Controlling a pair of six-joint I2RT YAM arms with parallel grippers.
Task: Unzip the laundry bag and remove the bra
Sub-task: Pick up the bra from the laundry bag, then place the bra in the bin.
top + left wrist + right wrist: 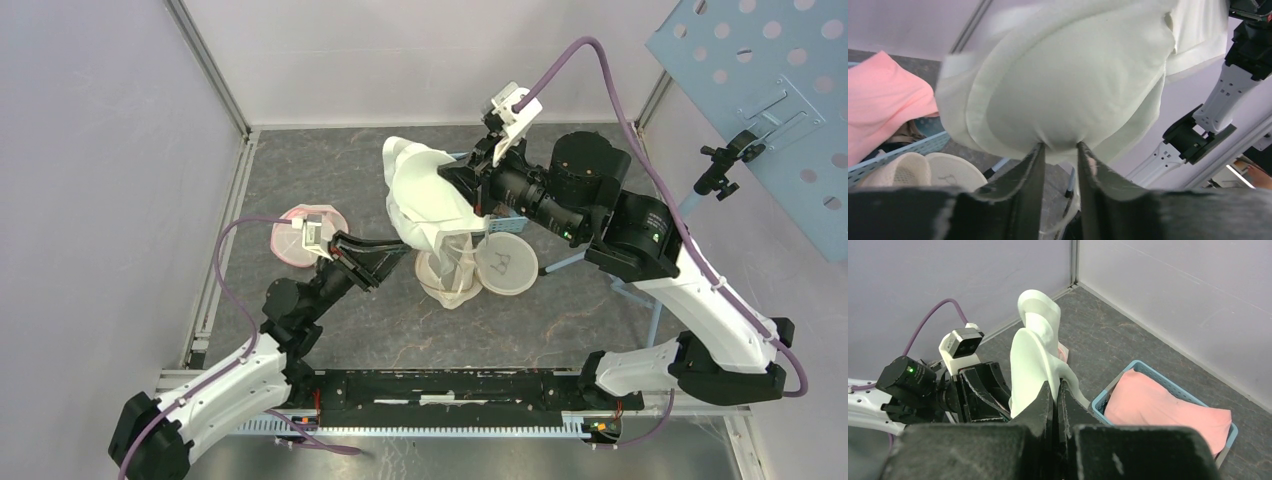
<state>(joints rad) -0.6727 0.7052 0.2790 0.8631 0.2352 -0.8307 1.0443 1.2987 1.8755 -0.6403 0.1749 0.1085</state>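
Read the overhead view from left to right. At the 9 o'clock side of the worktop (400, 335) lies a pink round mesh pouch (310, 232), flat and apart from the bra (425, 195).

Next comes the left pincer (1059, 147), reaching toward 2 o'clock from its base. In the left wrist view its fingers (1034, 165) are still partly open at the lower edge of one padded cup. A narrow gap shows between them, filled by fabric at the tips.

The bra is white and held up above the worktop near the centre, roughly upright, gripped only by the right pincer. At its 6 o'clock lies the laundry bag (450, 275), a beige round mesh case. It is open, with its round flap (506, 265) folded out toward 3 o'clock. You cannot tell whether the bra's lowest part touches the bag.

At the bra's 3 o'clock, the right pincer (1054, 390) is closed tight on the bra's edge, fingers together, with the fabric rising from between them.

A blue basket (1136, 363) holding a pink cloth (1163, 407) sits at 4 o'clock in the right wrist view. In the overhead view it is largely hidden under the right arm.
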